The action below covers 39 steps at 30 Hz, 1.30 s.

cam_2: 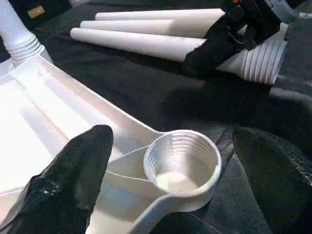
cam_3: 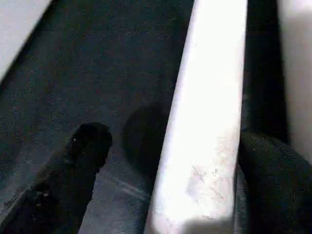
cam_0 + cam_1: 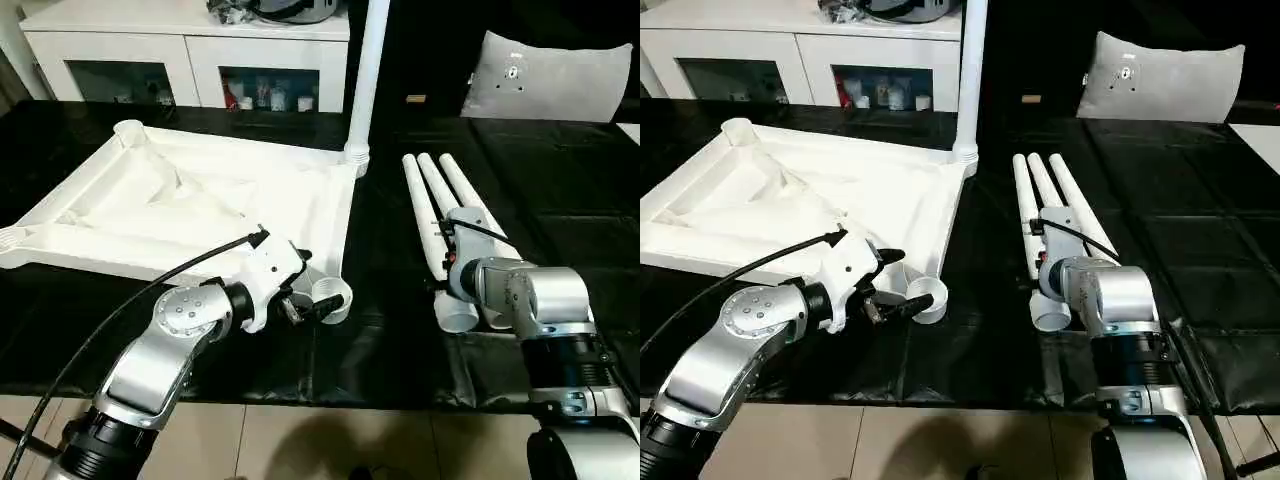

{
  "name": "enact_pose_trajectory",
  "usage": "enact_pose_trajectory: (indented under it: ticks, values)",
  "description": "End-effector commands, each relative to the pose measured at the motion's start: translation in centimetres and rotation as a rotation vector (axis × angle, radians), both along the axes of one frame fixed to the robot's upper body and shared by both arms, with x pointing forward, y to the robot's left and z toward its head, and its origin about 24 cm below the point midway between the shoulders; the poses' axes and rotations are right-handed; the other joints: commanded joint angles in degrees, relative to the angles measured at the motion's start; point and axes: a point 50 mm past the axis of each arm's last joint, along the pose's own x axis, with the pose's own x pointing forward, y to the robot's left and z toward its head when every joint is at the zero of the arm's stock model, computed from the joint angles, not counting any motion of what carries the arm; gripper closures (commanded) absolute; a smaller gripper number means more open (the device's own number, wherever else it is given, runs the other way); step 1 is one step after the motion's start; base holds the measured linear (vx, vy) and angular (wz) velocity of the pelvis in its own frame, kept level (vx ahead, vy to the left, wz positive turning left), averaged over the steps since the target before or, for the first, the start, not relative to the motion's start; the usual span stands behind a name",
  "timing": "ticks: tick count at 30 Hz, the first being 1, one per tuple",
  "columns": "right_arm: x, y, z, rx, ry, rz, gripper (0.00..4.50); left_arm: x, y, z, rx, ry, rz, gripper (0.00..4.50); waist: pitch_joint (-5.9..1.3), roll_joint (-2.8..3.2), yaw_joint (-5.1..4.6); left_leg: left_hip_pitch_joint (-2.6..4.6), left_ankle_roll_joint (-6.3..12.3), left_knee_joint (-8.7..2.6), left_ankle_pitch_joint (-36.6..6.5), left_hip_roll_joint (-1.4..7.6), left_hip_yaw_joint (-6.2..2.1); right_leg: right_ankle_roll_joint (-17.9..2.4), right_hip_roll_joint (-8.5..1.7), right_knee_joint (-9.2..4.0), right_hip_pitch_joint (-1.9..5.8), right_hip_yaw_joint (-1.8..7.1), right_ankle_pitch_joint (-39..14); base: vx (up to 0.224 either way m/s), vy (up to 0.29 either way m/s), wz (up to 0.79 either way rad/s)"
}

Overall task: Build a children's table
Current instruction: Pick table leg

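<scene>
The white tabletop (image 3: 200, 210) lies upside down on the left of the black-covered work table. One leg (image 3: 365, 70) stands upright in its far right corner socket. Three more legs (image 3: 440, 200) lie side by side to the right. My left gripper (image 3: 308, 285) is open, with one finger on each side of the near right corner socket (image 1: 183, 163) and not touching it. My right gripper (image 2: 195, 170) is open low over the thick ends of the lying legs. It straddles one leg (image 2: 209, 97), whose far side lies close to one finger.
A white cabinet (image 3: 190, 60) with glass doors stands behind the table. A grey cushion (image 3: 545, 80) leans at the back right. A black cable (image 3: 150, 285) runs along my left arm. The table's front edge (image 3: 330, 400) lies nearer to me than both grippers.
</scene>
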Motion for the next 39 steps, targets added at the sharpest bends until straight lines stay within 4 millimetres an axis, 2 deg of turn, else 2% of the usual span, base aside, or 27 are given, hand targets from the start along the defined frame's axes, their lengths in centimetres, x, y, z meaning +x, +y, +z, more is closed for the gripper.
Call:
enact_pose_trajectory:
  ticks: [1, 3, 9, 15, 16, 24, 29, 34, 39]
  values:
    - [-0.1, 0.2, 0.1, 0.029, 0.027, 0.02, 0.4, -0.2, -0.3, 0.1, 0.002, -0.004, -0.011, 0.0, -3.45, -0.32, 0.12, -0.42, 1.65, -4.55, -5.2, 1.75, -0.62, -4.06, -3.77, -4.83, 3.85, 2.31, -27.52, 0.0, 0.0, 0.0]
    - [-0.4, 0.4, 0.0, 0.042, 0.063, 0.036, 0.47, -0.2, -0.3, 0.1, 0.002, -0.003, -0.013, 0.0, -3.47, -0.29, 0.16, -0.4, 1.58, -4.57, -5.1, 1.78, -0.64, -4.04, -3.75, -4.84, 3.86, 2.3, -27.42, 0.0, 0.0, 0.0]
    - [-0.5, 0.4, 0.0, 0.06, 0.079, 0.038, 1.06, -0.2, -0.4, 0.1, 0.0, 0.001, -0.023, 0.0, -3.52, -0.26, 0.16, -0.42, 1.41, -4.54, -4.84, 1.8, -0.66, -3.99, -3.79, -4.87, 3.84, 2.29, -27.35, 0.0, 0.0, 0.0]
    - [-0.5, 0.4, 0.0, 0.065, 0.086, 0.044, 1.45, -0.2, -0.4, 0.1, -0.002, 0.003, -0.025, 0.0, -3.46, -0.51, 0.14, -0.47, 1.35, -4.57, -5.02, 1.78, -0.65, -3.9, -3.8, -4.89, 3.85, 2.24, -27.84, 0.0, 0.0, 0.0]
    - [-0.6, 0.4, -0.1, 0.065, 0.089, 0.046, 1.69, -0.2, -0.4, 0.1, -0.002, 0.004, -0.025, 0.0, -3.49, -0.44, 0.2, -0.45, 1.32, -4.55, -4.99, 1.76, -0.66, -3.73, -3.87, -4.9, 3.85, 2.26, -28.23, 0.0, 0.0, 0.0]
    - [-1.0, 0.6, -0.6, 0.061, 0.107, 0.054, 2.33, -0.3, -0.4, 0.0, -0.005, 0.01, -0.026, 0.0, -3.49, -0.54, 0.2, -0.47, 1.46, -4.58, -4.48, 1.82, -0.69, -3.53, -3.84, -4.87, 3.79, 2.26, -28.05, 0.0, 0.0, 0.0]
    - [-1.0, 0.3, -0.6, 0.054, 0.089, 0.039, 2.51, -0.3, -0.4, -0.1, -0.004, 0.011, -0.028, 0.0, -3.49, -0.44, 0.11, -0.52, 1.21, -4.57, -4.8, 1.75, -0.66, -3.57, -3.84, -4.98, 3.84, 2.26, -27.93, 0.0, 0.0, 0.0]
    - [-1.0, -0.1, -0.3, 0.052, 0.055, 0.016, 2.56, -0.3, -0.4, -0.1, -0.006, 0.011, -0.028, 0.0, -3.35, -0.42, 0.04, -0.37, 1.08, -4.65, -6.22, 1.77, -0.72, -2.67, -3.82, -5.34, 3.67, 2.12, -30.12, 0.0, 0.0, 0.0]
    - [-0.5, -0.7, 0.9, 0.05, -0.069, -0.026, 2.58, -0.3, -0.3, 0.0, -0.005, 0.005, -0.024, 0.0, -3.53, -0.39, 0.11, -0.33, 0.96, -4.66, -5.83, 1.81, -0.74, -2.55, -3.82, -5.21, 3.67, 2.11, -29.04, 0.0, 0.0, 0.0]
